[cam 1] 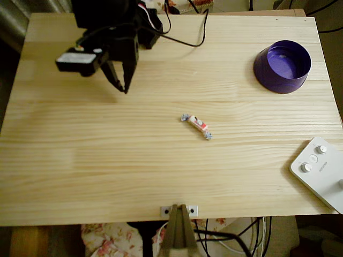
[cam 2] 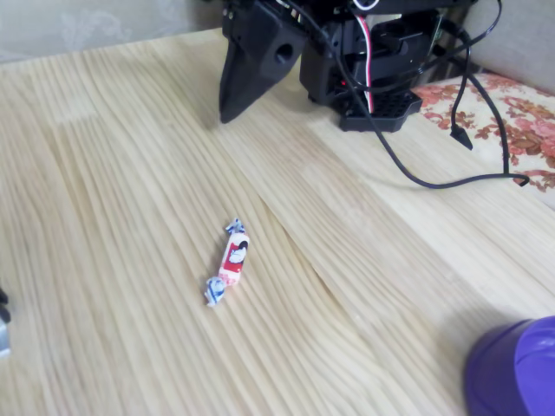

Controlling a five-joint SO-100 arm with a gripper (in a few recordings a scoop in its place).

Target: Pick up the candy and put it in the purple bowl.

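Overhead view gives us the black gripper [cam 1: 121, 80] near the table's top left, its two pointed fingers drawn close so that the tips nearly meet, with nothing between them. We see the candy [cam 1: 197, 125] lying alone near the middle of the pale wooden table [cam 1: 107, 171], well apart from the gripper and set on a slant, its twisted ends pointing up-left and down-right. The purple bowl [cam 1: 282, 66] stands upright near the top right corner, and its inside looks empty, though the glare on it makes us less than sure. A white device with round knobs [cam 1: 321, 170] sits at the right edge. In the fixed view the candy [cam 2: 228, 260] rests flat on the wood, the gripper [cam 2: 232, 104] hangs above the table behind it, and the bowl's rim [cam 2: 516, 368] shows at the lower right
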